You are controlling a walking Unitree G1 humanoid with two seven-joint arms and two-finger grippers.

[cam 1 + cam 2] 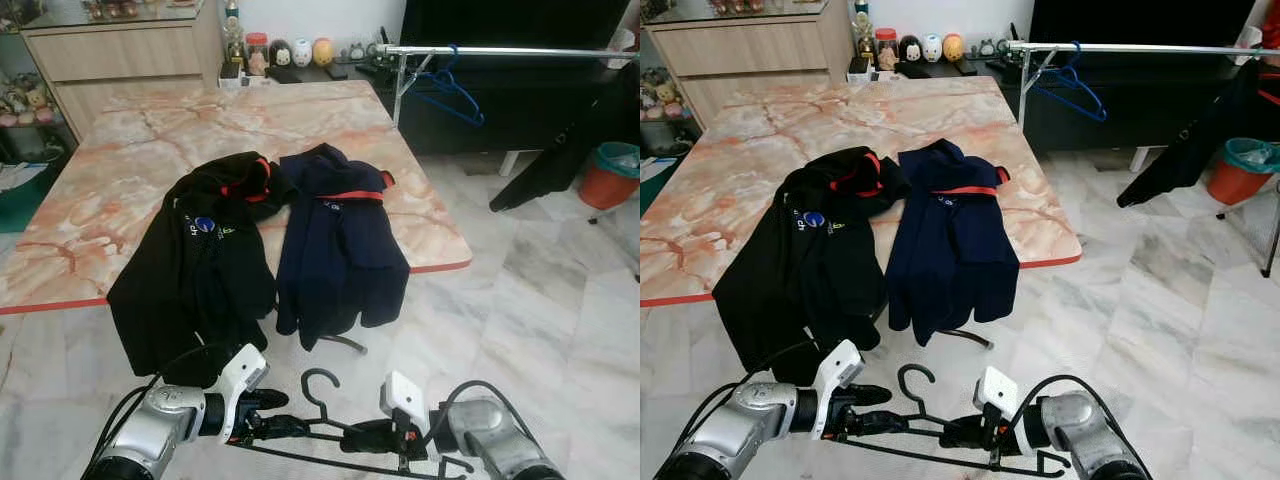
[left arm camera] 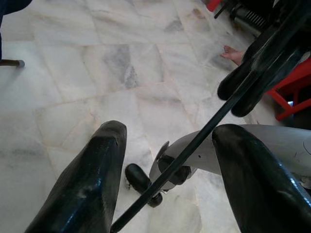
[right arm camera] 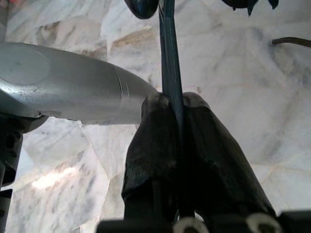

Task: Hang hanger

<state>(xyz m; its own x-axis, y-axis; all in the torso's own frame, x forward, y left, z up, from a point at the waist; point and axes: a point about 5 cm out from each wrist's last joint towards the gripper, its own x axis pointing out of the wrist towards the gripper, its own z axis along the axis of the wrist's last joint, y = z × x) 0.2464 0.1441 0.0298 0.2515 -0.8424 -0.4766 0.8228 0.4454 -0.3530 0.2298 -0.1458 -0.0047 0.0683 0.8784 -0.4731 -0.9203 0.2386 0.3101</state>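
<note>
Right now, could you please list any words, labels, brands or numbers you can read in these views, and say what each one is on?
Black jacket: a round blue badge and a line of pale lettering on the chest, too small to read.
Navy jacket: a short pale mark below the red collar, too blurred to read.
Jars and figurines on the cabinet: any labels too small to read.
Black hanger held by the right gripper: no text visible.
</note>
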